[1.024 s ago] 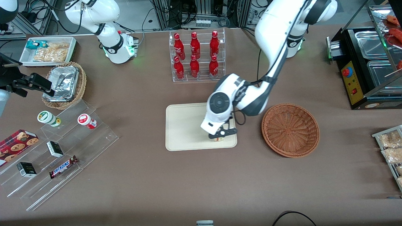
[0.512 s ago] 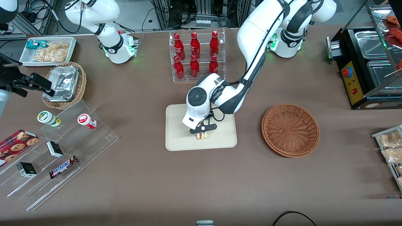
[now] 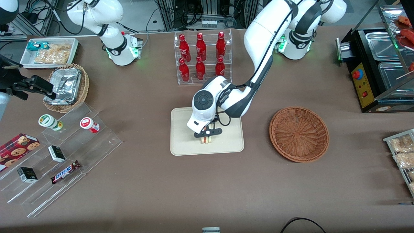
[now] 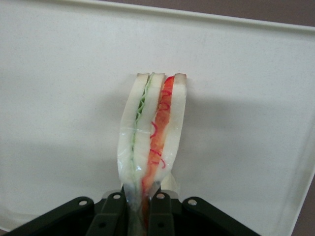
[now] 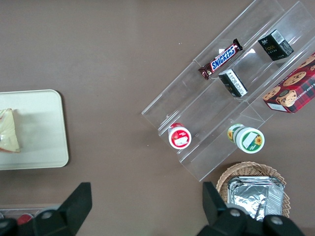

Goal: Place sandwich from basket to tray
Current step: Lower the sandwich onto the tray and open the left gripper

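Hand (image 3: 208,133) of the working arm hangs low over the tray (image 3: 184,142), its two fingers (image 4: 112,212) pinching one end of the sandwich (image 3: 207,139). In the wrist view the hand (image 4: 139,209) grips the wedge at its narrow end, and the sandwich (image 4: 153,132) reaches away from the fingers over the tray (image 4: 64,73) floor, green layer and red layer showing between the pale bread slices. Whether the wedge rests on the tray floor or hangs just above it cannot be told.

In the front view the sandwich sits just at 6 o'clock of the hand, near the middle of the tray and closer to the camera-side rim. The parked arm's wrist view shows the sandwich (image 5: 8,131) inside the tray (image 5: 44,132) as well.

Basket (image 3: 299,133) lies on the counter (image 3: 207,187) at 3 o'clock of the tray, well apart from the hand and toward the working arm's end, with no sandwich in it. A rack of red bottles (image 3: 202,56) stands at 12 o'clock of the tray, farther from the front camera.
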{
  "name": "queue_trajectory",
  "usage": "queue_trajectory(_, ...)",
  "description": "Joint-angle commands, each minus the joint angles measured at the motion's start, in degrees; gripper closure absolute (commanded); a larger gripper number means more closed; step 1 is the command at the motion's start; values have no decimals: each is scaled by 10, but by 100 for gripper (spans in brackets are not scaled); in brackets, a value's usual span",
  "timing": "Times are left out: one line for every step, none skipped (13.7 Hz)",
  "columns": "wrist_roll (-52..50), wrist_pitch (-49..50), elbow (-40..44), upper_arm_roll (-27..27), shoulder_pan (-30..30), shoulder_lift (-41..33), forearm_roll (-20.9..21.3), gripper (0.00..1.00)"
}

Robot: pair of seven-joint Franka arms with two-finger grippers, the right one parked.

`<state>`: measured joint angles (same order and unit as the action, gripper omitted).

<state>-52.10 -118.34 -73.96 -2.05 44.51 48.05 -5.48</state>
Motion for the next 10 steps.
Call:
queue_trajectory(8,4,11,-4,-2,6,-9,83)
queue_trajectory(3,4,11,-4,-2,6,-13,35)
queue_trajectory(-1,4,11,-4,-1,5,-16,0)
queue_trajectory(-4,5,11,-3,1,2,-16,0)
queue_trajectory(-11,5,11,-3,0,-2,-15,0)
queue_trajectory(-19,6,11,-2,-2,-10,-14,0)
queue_trajectory(-21,10,11,-1,-2,-24,-12,0)
queue_trajectory(-21,20,11,1,-3,-37,-11,0)
queue_trajectory(-21,34,11,6,-5,-49,-10,0)
queue_trajectory(-20,48,11,17,-5,-60,-9,0)
